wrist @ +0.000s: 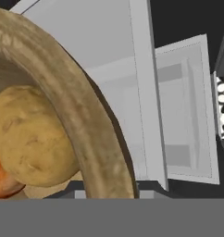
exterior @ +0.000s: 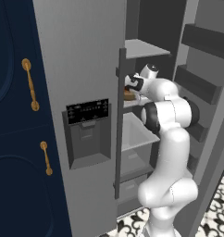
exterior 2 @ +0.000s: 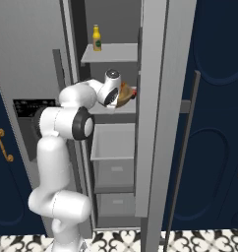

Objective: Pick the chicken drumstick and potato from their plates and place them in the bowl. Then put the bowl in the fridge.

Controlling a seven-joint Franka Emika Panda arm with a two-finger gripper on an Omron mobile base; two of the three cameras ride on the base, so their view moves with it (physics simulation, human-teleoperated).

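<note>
- Arm [exterior: 171, 139] reaches into the open fridge [exterior: 81, 55]; the hand sits at the middle shelf [exterior 2: 122, 109].
- Gripper [exterior: 130, 89] fingertips are hidden behind the bowl rim, but the jaws are pressed in close, pinching the wooden bowl [wrist: 93, 134] by its rim.
- In the hand view the bowl rim arcs through the left half of the frame, right up against the camera, so the bowl is in direct contact with the gripper, not beside it.
- Bowl is at middle-shelf level inside the fridge [exterior 2: 125, 96]; can't tell whether its base is resting on the shelf or held just above it.
- One potato [wrist: 30, 134] lies inside the bowl, against the inner wall just below the rim.
- One chicken drumstick [wrist: 2, 178]: only an orange-brown sliver shows at the left edge, in the bowl, touching the potato from underneath in that view.
- In the right base view a small red-orange bit pokes out at the bowl's far edge, near the door frame; too small to say what it is.
- One yellow bottle [exterior 2: 97, 38] stands upright on the top shelf, well apart from the bowl.
- Two white drawers [exterior 2: 113, 170] stacked below the middle shelf.
- One dark dispenser panel [exterior: 88, 132] on the shut fridge door.
- Two gold handles [exterior: 29, 83] on the navy cabinet [exterior: 16, 162] left of the fridge.
- Open fridge door carries dark door shelves [exterior: 197, 83] on its inner face.
- Patterned black-and-white floor tiles [exterior 2: 121, 241] at the fridge base.
</note>
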